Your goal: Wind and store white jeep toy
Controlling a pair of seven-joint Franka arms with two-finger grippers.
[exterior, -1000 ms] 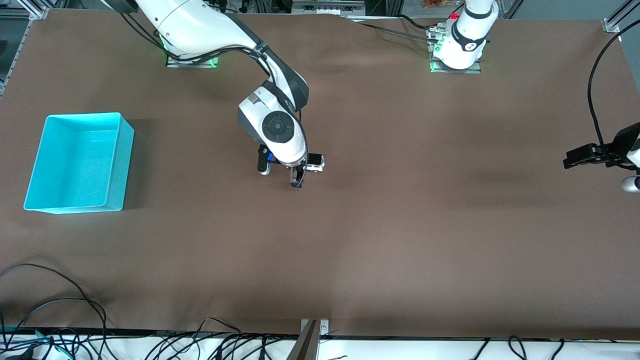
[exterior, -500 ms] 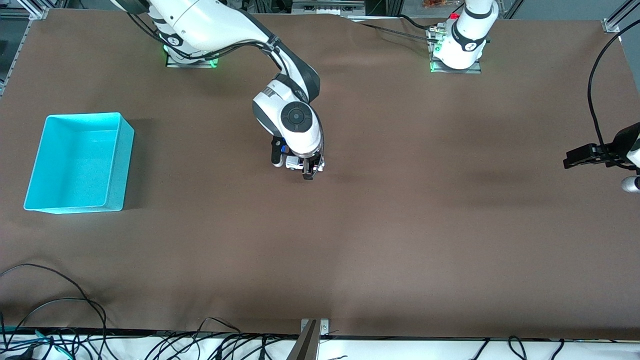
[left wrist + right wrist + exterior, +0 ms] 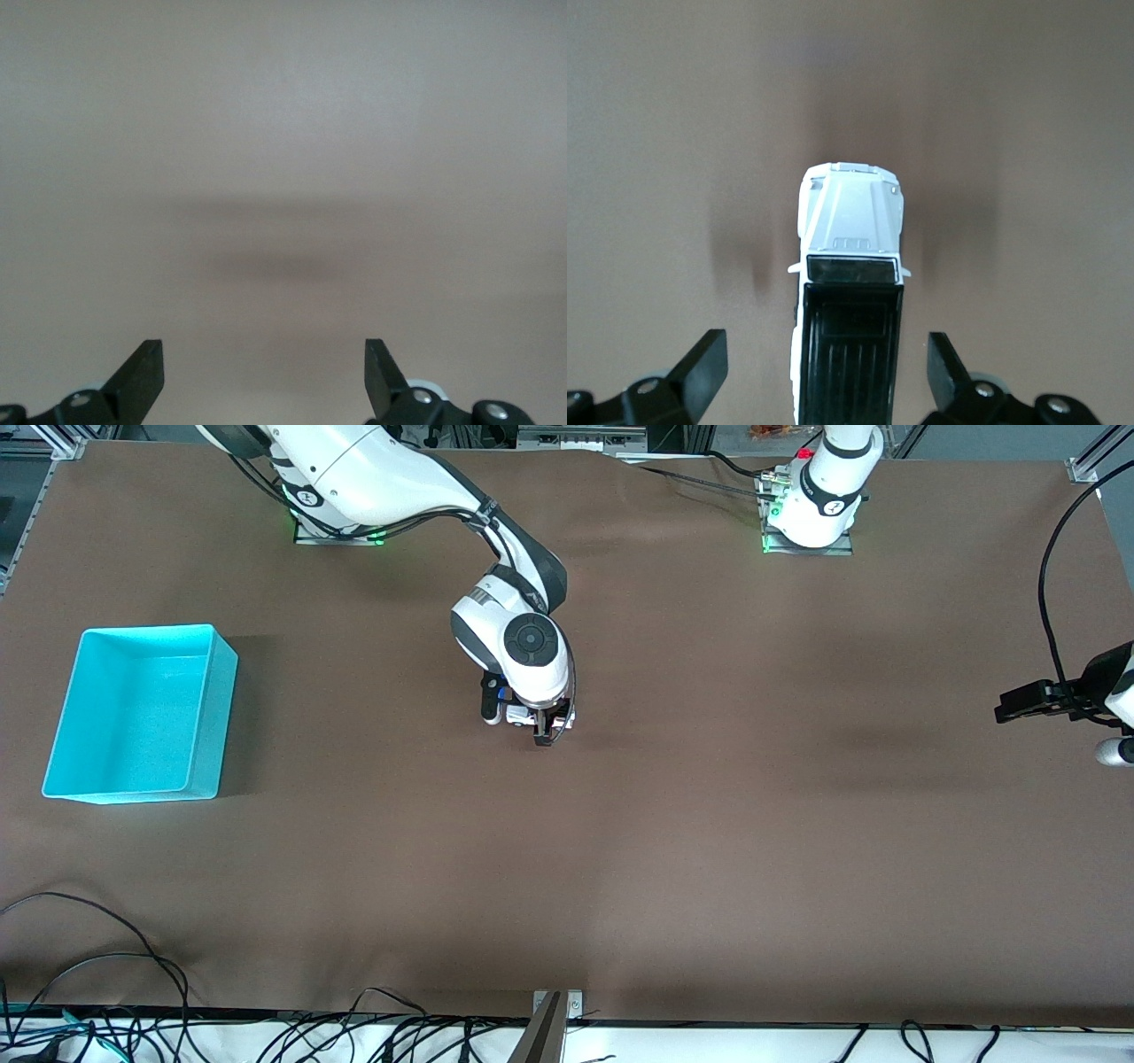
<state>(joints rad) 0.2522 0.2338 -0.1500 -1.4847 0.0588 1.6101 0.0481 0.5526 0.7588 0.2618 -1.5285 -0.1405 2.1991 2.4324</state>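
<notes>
Straddling the white jeep toy [image 3: 849, 310], right hand [image 3: 824, 372] gapes; left hand [image 3: 264, 376] gapes over bare table [image 3: 283, 133].

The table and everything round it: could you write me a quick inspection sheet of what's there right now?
Surface: brown table cover, slightly rippled.
Job's things: white jeep toy standing on the cover under the right gripper; turquoise bin, nothing seen inside, at the right arm's end.
Clutter: nothing seen.
Grippers: right gripper open, fingers either side of the jeep's black rear roof, not touching; left gripper open, holding nothing, waiting over bare cover at the left arm's end.
Cables: black cables along the edge nearest the front camera; one looping cable by the left arm.
Surroundings: metal framing at the corners.
</notes>
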